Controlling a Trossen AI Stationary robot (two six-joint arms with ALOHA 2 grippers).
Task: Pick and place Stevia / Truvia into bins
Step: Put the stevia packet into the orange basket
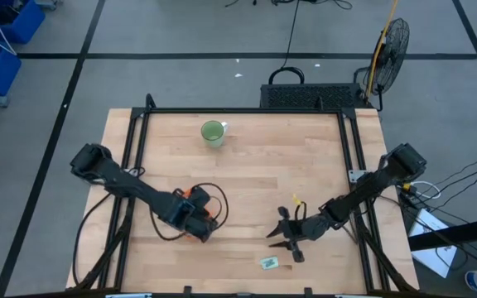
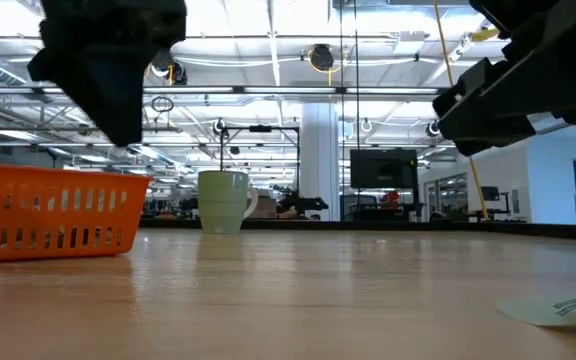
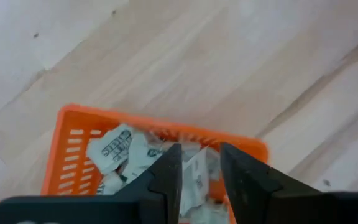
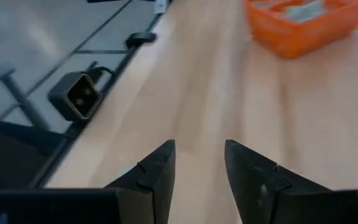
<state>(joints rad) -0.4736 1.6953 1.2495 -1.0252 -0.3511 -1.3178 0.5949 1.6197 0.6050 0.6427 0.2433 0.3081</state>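
Observation:
The orange tray (image 3: 73, 121) sits on the table's near left part and holds several pale green and white sachets (image 3: 114, 149). My left gripper (image 3: 199, 149) hangs open just above it, fingers pointing down into it, and covers most of the tray (image 1: 190, 193) in the high view. One sachet (image 1: 269, 262) lies flat on the wood near the table's near edge and also shows in the low view (image 2: 563, 308). My right gripper (image 1: 288, 240) is open, above the table a little to the far right of that sachet, touching nothing. Its wrist view shows the tray (image 4: 303, 22) farther off.
A round light-green cup (image 1: 213, 132) stands near the table's far edge, left of centre. The low camera (image 4: 76, 93) sits at the table's near edge. Black rails (image 1: 131, 165) run along both sides. Bare wood lies between the two grippers.

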